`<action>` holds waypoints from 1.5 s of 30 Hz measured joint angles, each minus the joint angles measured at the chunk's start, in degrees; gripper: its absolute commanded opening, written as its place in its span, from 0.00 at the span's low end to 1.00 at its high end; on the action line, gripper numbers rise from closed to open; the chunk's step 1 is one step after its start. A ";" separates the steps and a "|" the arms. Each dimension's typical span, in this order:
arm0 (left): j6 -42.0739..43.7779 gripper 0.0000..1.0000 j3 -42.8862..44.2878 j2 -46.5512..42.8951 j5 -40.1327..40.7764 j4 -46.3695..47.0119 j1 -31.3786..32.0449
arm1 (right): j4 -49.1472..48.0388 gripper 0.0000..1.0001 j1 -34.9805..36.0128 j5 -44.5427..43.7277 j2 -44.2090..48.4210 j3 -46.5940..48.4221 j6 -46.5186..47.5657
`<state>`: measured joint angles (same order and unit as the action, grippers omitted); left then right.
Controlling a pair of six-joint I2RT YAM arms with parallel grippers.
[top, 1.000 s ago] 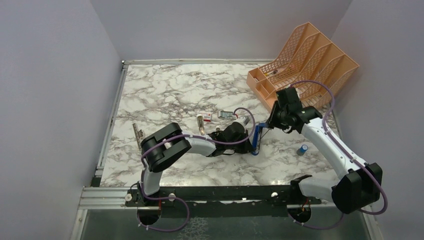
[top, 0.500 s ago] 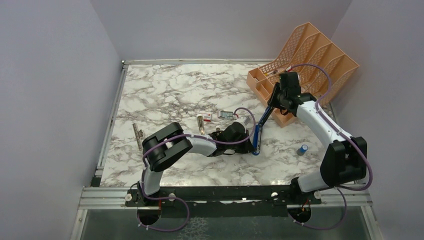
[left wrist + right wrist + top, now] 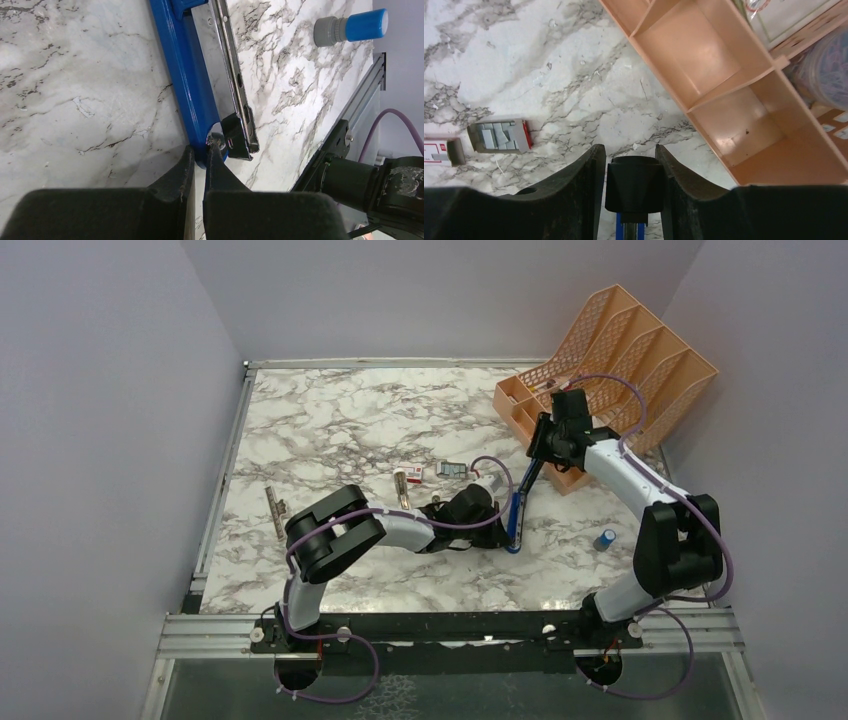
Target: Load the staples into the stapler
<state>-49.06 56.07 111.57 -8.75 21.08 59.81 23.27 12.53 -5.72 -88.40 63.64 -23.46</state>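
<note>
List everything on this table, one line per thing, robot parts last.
blue-and-black stapler: one, blue base, silver channel, black top; opened, mid-table.
staples: several blocks, grey, in the tray.
tray: one, grey with a red end, behind the stapler.
red-and-white box: one, left of the tray.
small tan piece: one, beside the box; too small to identify.
slim pale bar: one, table's left part.
blue-capped tube: one, grey body, standing right of the stapler.
file organiser: one, peach, back right corner.
table: one, white-grey marble.
left gripper: black, shut, at the blue base's end.
right gripper: black, stapler's black top between its fingers; grip unclear.
</note>
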 measured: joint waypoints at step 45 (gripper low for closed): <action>6.14 0.39 1.40 -9.40 10.88 -21.27 1.07 | 4.83 0.51 0.04 7.15 7.08 -1.97 0.59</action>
<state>-42.92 57.47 102.17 2.13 -0.19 60.88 28.10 12.58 1.43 -81.32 61.67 -22.87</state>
